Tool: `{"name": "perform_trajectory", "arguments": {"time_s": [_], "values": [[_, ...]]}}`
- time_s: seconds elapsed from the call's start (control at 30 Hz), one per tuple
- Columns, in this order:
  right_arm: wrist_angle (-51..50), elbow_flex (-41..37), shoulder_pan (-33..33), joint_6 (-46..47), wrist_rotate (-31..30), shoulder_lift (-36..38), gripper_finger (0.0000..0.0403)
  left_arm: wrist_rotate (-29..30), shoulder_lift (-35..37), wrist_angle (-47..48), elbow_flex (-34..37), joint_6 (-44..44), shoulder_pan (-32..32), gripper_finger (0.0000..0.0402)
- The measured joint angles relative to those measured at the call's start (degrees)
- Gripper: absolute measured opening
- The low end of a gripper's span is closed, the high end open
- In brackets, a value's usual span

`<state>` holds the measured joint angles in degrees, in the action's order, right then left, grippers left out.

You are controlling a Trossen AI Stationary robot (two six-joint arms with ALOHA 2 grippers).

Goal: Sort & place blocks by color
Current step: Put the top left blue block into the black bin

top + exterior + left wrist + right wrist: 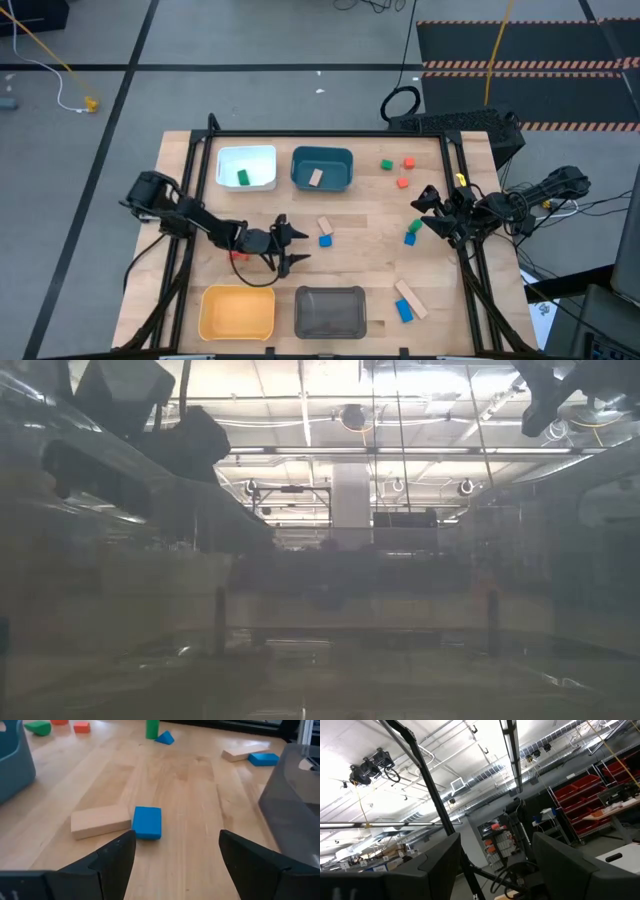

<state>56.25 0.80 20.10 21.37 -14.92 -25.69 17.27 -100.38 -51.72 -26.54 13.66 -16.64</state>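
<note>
My left gripper (pixel 297 247) is open and empty, low over the table's middle, pointing toward the right edge. Just ahead of its fingers (pixel 177 855) a blue block (pixel 147 822) lies flat on the table against a tan wooden bar (pixel 100 821); both also show in the high view, blue (pixel 326 240) and tan (pixel 324 226). My right gripper (pixel 425 205) is open and empty at the right side, tilted up toward the ceiling (pixel 492 865). Near it a green block (pixel 413 226) and a blue block (pixel 409 238) stand on the table.
The white bin (pixel 262 155) holds a green block (pixel 243 177); the teal bin (pixel 335 157) holds a tan block (pixel 316 177). The yellow bin (pixel 237 325) and grey bin (pixel 330 327) stand near. Green (pixel 386 164), red (pixel 408 162) and orange (pixel 402 183) blocks lie far right; a tan bar (pixel 410 298) and a blue block (pixel 403 311) near right.
</note>
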Motion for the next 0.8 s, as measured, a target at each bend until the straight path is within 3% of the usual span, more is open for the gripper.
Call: {"name": "perform_trajectory", "arguments": {"time_s": [0.47,0.8], "values": [[0.02,-0.02,-0.02,0.02,0.02,0.02,0.0242,5.56,-9.27,-0.33,-6.64,-2.56,0.40,0.0305],[0.02,-0.01,-0.02,0.02,0.00,0.02,0.0242,5.19,-9.92,0.16,-7.18,-1.49,2.93,0.0308]]}}
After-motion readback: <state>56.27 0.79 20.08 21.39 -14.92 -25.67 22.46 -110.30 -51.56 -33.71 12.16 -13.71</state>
